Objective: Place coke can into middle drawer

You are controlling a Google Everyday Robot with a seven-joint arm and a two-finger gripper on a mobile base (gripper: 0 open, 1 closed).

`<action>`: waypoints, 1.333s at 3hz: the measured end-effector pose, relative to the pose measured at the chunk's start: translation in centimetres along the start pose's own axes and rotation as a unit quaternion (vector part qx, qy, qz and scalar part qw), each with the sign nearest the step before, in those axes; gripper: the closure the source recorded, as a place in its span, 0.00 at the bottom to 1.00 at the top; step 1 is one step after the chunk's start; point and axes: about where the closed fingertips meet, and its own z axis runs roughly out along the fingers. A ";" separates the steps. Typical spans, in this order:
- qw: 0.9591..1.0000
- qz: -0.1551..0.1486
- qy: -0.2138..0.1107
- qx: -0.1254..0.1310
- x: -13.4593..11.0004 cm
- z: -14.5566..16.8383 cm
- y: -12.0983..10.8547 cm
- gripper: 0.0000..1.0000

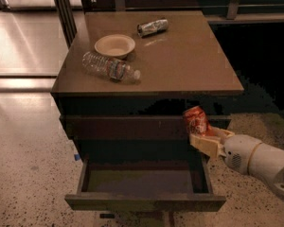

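The coke can [196, 121] is red-orange with white markings and stands tilted in my gripper [204, 138]. The gripper's pale fingers [204, 144] are shut on the can's lower end. The white arm reaches in from the lower right. The can hangs in front of the cabinet's face, above the right rear part of the open middle drawer [144, 181]. The drawer is pulled out, dark-brown with low walls and a greyish floor, and nothing shows inside it.
On the brown cabinet top [189, 65] lie a clear plastic bottle [110, 68], a pale bowl [115, 45] and a silver-and-dark can [152, 27]. A closed drawer front [125, 126] sits above the open one. Speckled floor surrounds the cabinet.
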 end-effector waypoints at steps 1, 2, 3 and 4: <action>0.998 0.048 0.033 0.022 8.4 1.7 -1.7 1.00; 0.993 0.085 0.074 0.031 14.9 3.1 -3.1 1.00; 0.987 0.112 0.113 0.031 19.6 4.7 -4.5 1.00; 0.980 0.126 0.151 0.016 22.7 7.3 -5.5 1.00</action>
